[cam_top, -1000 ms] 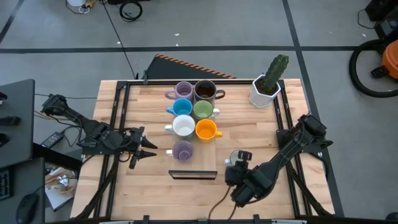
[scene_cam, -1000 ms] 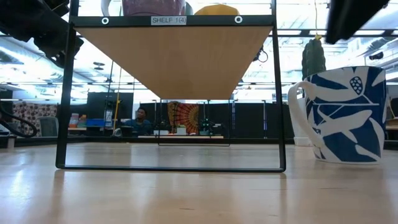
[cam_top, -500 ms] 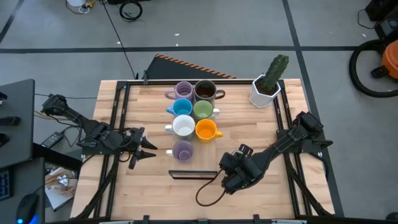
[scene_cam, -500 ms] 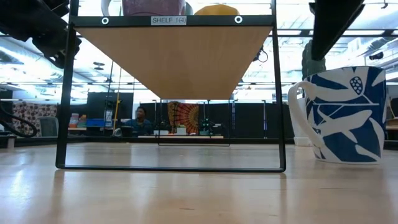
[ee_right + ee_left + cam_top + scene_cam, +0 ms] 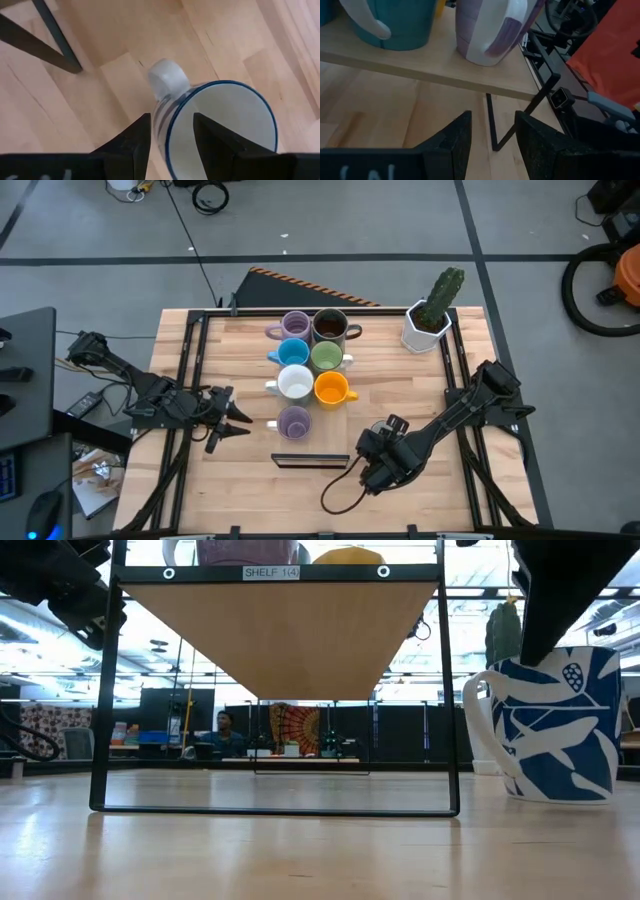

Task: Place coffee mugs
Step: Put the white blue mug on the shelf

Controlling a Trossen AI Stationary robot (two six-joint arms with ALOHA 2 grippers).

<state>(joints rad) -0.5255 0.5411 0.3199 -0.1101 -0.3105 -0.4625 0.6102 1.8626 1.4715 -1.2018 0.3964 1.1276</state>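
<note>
Mug (image 5: 220, 130), blue-white, empty, upright on table; right gripper (image 5: 167, 142) apart astride its rim; left gripper (image 5: 490, 145) apart.

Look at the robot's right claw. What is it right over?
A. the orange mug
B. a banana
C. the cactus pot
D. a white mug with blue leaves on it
D: in the right wrist view the right claw hangs with its fingers on either side of the rim of the blue-and-white mug, which stands on the table and not up on the shelf with the others.
</note>
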